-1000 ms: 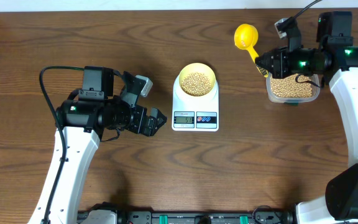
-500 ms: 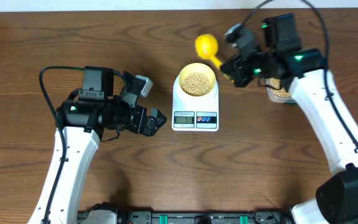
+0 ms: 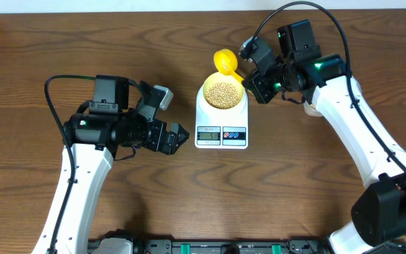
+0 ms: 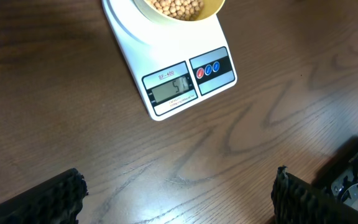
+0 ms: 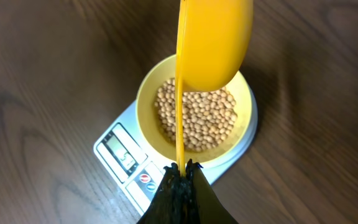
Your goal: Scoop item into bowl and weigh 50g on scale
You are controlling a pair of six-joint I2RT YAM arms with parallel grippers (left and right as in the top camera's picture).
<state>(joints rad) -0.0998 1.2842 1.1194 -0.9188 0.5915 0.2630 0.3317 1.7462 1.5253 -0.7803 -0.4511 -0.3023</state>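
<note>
Above the bowl (image 3: 204, 90) of beans (image 3: 223, 93) on the scale (image 3: 221, 135), right pincer (image 5: 180, 173) clamping yellow scoop (image 3: 225, 60), left pincer (image 3: 180, 135) wide

This looks like a robotics lab bench. A white left arm (image 3: 80, 187) and right arm (image 3: 361, 144) rise from the near edge of a wood-grain tabletop (image 3: 189, 201). A black cable (image 3: 47, 88) loops off the left one, and a black rail (image 3: 210, 248) with green clips runs along that edge.
</note>
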